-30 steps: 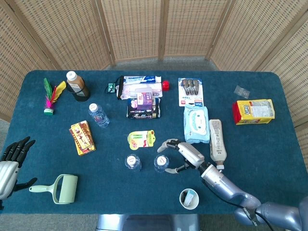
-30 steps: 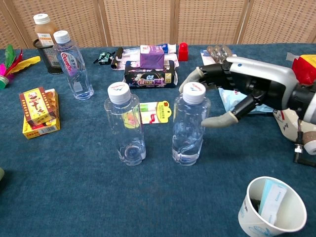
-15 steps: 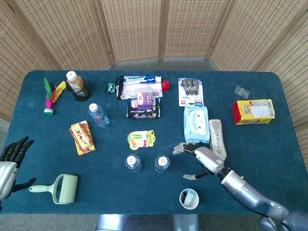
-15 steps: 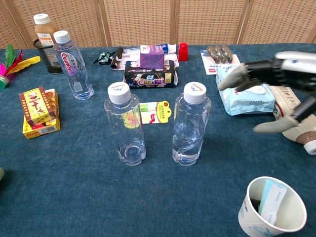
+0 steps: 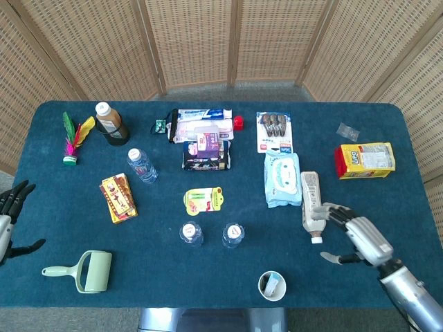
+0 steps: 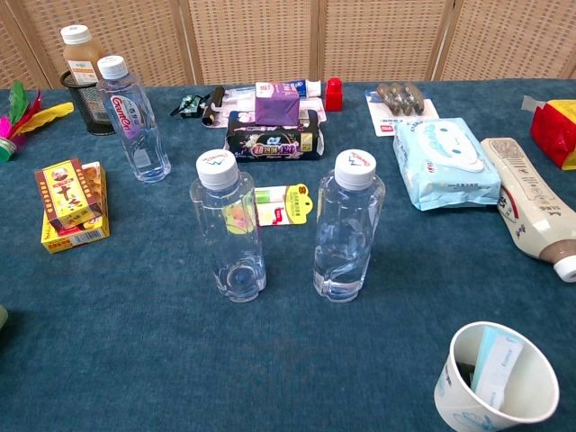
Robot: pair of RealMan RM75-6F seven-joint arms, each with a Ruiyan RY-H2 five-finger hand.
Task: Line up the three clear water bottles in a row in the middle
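Two clear water bottles with white caps stand upright side by side in the middle: one on the left (image 5: 190, 232) (image 6: 228, 229) and one on the right (image 5: 233, 234) (image 6: 347, 229). The third clear bottle (image 5: 141, 165) (image 6: 132, 112) stands upright further back on the left, next to the yellow box (image 5: 118, 197). My right hand (image 5: 361, 238) hovers open over the table at the right front, fingers spread, well away from the bottles. At the far left edge my left hand (image 5: 10, 218) is open and holds nothing. The chest view shows neither hand.
A paper cup (image 5: 272, 285) (image 6: 499, 372) stands at the front right. A beige tube (image 5: 312, 200) (image 6: 534, 204) lies beside my right hand. A lint roller (image 5: 84, 270) lies at the front left. A wipes pack (image 5: 282, 178), packets (image 5: 205, 153), a brown bottle (image 5: 109, 120) and a shuttlecock (image 5: 72, 142) fill the back.
My right hand has let go of the right bottle and pulled away to the right front, out of the chest view. My left hand has slid further left. Both middle bottles stayed put.
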